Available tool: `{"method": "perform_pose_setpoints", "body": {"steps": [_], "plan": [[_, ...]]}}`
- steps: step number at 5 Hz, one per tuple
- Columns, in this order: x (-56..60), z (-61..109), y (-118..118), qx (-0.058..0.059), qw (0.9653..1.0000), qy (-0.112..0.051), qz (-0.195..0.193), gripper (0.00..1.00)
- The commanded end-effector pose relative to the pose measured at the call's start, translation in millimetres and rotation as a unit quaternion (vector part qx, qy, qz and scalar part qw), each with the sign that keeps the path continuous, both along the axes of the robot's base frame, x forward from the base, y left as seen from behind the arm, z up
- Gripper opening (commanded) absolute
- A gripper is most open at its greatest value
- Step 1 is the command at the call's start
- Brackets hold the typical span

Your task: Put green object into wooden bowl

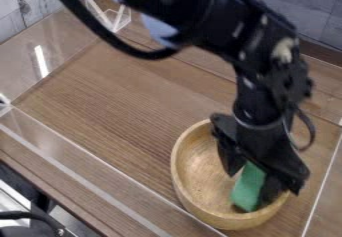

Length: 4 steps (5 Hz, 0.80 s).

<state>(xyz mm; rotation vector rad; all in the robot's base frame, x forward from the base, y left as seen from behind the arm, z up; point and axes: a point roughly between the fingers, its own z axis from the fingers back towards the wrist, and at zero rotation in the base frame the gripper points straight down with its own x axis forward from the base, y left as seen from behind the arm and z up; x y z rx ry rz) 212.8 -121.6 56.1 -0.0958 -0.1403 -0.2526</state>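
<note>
The wooden bowl (179, 169) sits at the front right of the table, round and light tan with a thick rim. My gripper (258, 184) points down into its right half. The green object (249, 192) stands tilted on end between the black fingers (287, 173), its lower end close to the bowl's floor. It is hard to see whether the fingers still press on it or have let go. The arm covers the bowl's back rim.
A clear plastic wall (80, 146) runs around the wooden tabletop (120, 91). A small clear plastic stand (112, 18) sits at the back left. The table's front edge lies just below the bowl.
</note>
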Motion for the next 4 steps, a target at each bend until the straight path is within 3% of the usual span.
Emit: {"method": "perform_pose_setpoints", "body": {"steps": [1,3,4], "plan": [[3.9,7.0,0,-0.009,0.9999,-0.009,0.009,1.00],[4.2,29.1,-3,-0.011,0.9981,-0.006,0.061,1.00],[8.2,42.1,2,-0.013,0.9986,-0.007,0.050,1.00]]}}
